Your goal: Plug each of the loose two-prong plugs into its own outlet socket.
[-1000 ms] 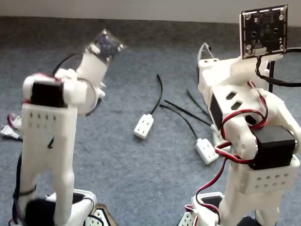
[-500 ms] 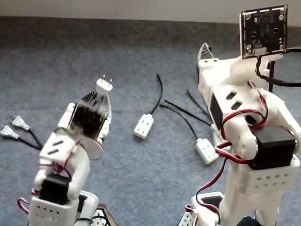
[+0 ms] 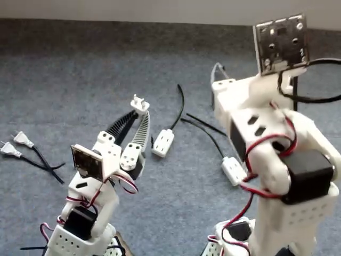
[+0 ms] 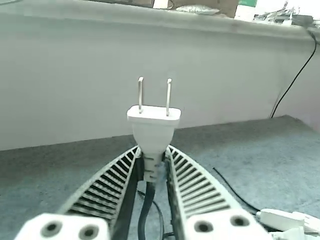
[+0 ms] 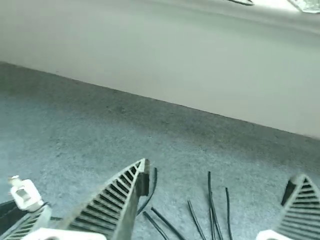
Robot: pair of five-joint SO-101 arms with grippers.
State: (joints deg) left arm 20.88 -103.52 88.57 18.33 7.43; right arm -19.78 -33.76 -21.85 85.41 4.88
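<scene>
My left gripper point(image 3: 138, 111) point(image 4: 153, 156) is shut on a white two-prong plug point(image 3: 140, 102) point(image 4: 152, 122), prongs pointing up and away, held above the carpet. A white outlet socket point(image 3: 163, 143) lies just right of it and lower; its end shows in the left wrist view point(image 4: 284, 220). A second outlet socket point(image 3: 234, 170) lies beside the right arm's base. Two more loose plugs point(image 3: 20, 140) point(image 3: 7, 149) rest at the far left. My right gripper point(image 5: 215, 192) hangs open over the carpet with nothing between its fingers point(image 5: 122, 197); the held plug point(image 5: 22, 193) shows beside it.
Black cords point(image 3: 210, 128) point(image 5: 212, 207) trail across the grey carpet point(image 3: 64, 85) between the two sockets. A pale wall point(image 5: 165, 55) closes off the far side. Open carpet lies at the back left.
The left arm has folded down and swung right, bringing the held plug close to the middle socket. The right arm has shifted a little to the left.
</scene>
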